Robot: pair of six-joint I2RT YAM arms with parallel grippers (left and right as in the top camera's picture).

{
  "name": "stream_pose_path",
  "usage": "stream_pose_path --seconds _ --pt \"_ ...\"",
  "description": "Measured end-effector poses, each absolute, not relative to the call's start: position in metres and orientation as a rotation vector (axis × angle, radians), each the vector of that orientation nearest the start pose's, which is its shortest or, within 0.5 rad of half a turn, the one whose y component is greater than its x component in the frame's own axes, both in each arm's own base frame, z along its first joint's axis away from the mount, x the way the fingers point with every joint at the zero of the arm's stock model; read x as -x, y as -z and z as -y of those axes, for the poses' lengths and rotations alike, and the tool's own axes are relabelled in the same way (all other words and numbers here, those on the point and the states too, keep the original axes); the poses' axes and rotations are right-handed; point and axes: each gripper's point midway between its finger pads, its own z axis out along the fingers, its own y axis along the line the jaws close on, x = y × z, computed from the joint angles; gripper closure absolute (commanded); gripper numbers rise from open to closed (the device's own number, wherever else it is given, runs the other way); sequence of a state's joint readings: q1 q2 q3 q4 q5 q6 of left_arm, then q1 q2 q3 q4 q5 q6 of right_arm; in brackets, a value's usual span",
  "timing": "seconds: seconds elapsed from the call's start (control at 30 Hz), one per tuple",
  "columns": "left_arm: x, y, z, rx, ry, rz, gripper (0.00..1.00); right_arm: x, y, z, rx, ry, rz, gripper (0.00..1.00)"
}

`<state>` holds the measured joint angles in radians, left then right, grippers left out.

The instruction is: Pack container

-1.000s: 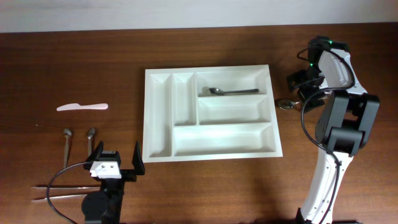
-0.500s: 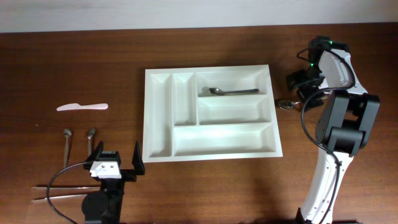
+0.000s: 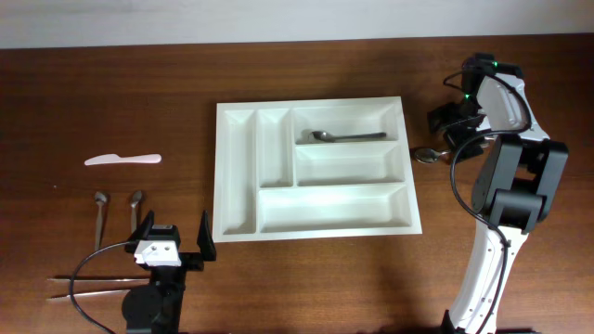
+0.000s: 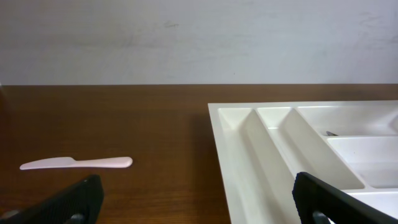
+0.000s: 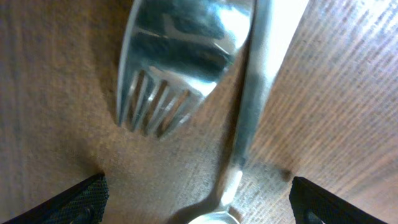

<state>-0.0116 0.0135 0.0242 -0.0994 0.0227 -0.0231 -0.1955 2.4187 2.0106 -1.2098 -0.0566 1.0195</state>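
You are looking at a packing job that is only just getting under way. Item one, the tray (image 3: 334, 209), is lying flat at the centre of the table (image 3: 325, 278), with one spoon (image 3: 343, 137) sitting in its upper wide compartment and the four other compartments showing bare. Outstanding stock at the left of the frame is waiting well apart from the tray: a pale knife (image 3: 122, 160), a spoon (image 3: 100, 209) with a second spoon (image 3: 136, 206) beside it, and, at the lower left, two thin sticks (image 3: 88, 285), possibly chopsticks. Outstanding stock at the right is lying just off the tray's upper right corner: a fork (image 5: 165, 68) and a further spoon (image 3: 425, 155) with its handle running alongside the fork. By this count most of the work is awaiting you. Your right gripper (image 5: 199, 205) is pointing straight down over that fork and spoon, jaws standing wide to either side and gripping nothing, its arm rising up the right edge of the frame and folding back towards the table. Your left gripper (image 3: 174, 237) is idling raised at the lower left, levelled towards the tray's left end, jaws spread fully apart and carrying nothing.
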Motion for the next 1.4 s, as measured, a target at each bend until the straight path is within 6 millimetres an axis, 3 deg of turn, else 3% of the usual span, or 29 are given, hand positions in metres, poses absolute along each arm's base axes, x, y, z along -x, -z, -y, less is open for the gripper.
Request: stream_pose_path --seconds 0.3,0.4,0.53,0.83,1.03,1.17,1.4 --pt "-0.2452 -0.1579 0.0067 -0.007 0.045 -1.660 0.01 -0.4510 -0.0003 0.0792 -1.823 -0.062 -2.627 0.05" --pt "-0.2452 -0.1579 0.0068 -0.008 0.045 -1.660 0.01 -0.4510 -0.0003 0.0792 -1.823 -0.062 -2.626 0.09" --pt "-0.2452 -0.1579 0.0068 -0.008 0.045 -1.660 0.01 -0.4523 -0.0003 0.0794 -1.824 -0.065 -2.620 0.24" --pt "-0.2452 -0.1579 0.0068 -0.008 0.045 -1.660 0.01 -0.4500 0.0001 0.0791 -1.826 -0.059 -2.628 0.69" --pt "-0.2452 -0.1579 0.0067 -0.007 0.045 -1.660 0.01 -0.4498 0.0003 0.0790 -1.830 -0.058 -2.627 0.76" --pt "-0.2452 -0.1579 0.0068 -0.008 0.046 -1.660 0.01 -0.4498 0.0003 0.0790 -1.833 -0.058 -2.624 0.91" --pt "-0.2452 -0.1579 0.0068 -0.008 0.045 -1.660 0.01 -0.4476 0.0005 0.0791 -1.835 -0.048 -2.631 0.96"
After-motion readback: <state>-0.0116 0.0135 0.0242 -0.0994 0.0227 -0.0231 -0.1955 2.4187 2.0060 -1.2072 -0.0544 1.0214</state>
